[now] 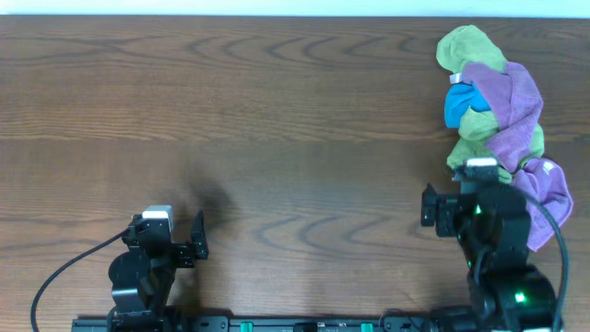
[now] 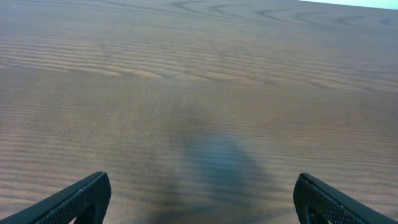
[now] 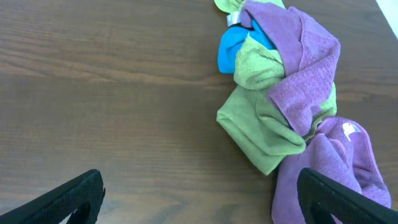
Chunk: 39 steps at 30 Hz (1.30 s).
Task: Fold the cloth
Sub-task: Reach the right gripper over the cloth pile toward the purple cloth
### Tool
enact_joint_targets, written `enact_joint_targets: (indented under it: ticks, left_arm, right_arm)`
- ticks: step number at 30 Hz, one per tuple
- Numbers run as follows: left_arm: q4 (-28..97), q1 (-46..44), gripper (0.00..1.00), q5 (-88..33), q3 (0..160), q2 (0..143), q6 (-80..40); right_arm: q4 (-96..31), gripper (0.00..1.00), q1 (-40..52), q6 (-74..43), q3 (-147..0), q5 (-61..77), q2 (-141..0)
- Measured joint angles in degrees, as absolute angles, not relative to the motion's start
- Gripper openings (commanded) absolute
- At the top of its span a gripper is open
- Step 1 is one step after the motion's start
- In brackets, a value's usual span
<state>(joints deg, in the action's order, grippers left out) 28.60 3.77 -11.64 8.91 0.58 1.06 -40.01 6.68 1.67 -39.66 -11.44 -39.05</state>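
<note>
The mauve cloth [image 1: 513,109] lies crumpled in a pile at the right side of the table, twisted among other cloths; the right wrist view shows it [image 3: 305,68] at the upper right. No tag shows on it. My right gripper [image 1: 475,195] is open and empty, just in front of the pile's near end. In its own view its jaws [image 3: 199,193] span bare wood, and the right finger sits over the lavender cloth's edge. My left gripper [image 1: 171,231] is open and empty at the front left, over bare wood [image 2: 202,193].
A green cloth [image 1: 472,55] [image 3: 261,118], a blue cloth [image 1: 457,106] [image 3: 231,48] and a bluer lavender cloth with a white tag [image 1: 546,189] [image 3: 336,165] are tangled in the same pile. The wooden table [image 1: 277,120] spreads left of it.
</note>
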Motion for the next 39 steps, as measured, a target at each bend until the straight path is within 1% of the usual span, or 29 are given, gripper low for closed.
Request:
enact_joint_targets:
  ticks: [18, 24, 29, 33, 39]
  left_arm:
    - [28.58, 3.75, 0.95, -11.64, 8.91, 0.58, 1.04]
    - [28.6, 3.77, 0.95, -11.64, 8.91, 0.58, 1.04]
    - [28.6, 3.77, 0.95, -11.64, 8.91, 0.58, 1.04]
    - [28.58, 3.75, 0.95, -11.64, 8.91, 0.58, 1.04]
    - [28.58, 3.77, 0.95, -11.64, 8.91, 0.58, 1.04]
  right_arm:
    - [-37.56, 0.99, 6.66, 0.91, -55.57, -13.45, -63.48]
    - [-33.01, 0.99, 6.63, 0.62, -56.82, -15.73, -64.77]
    - [-32.32, 0.99, 5.58, 0.6, -57.28, -22.17, -64.84]
    - [-30.94, 0.99, -0.25, -1.34, -57.28, -24.27, -66.17]
    - [-27.99, 0.99, -12.82, -5.58, -57.3, -19.79, -71.99]
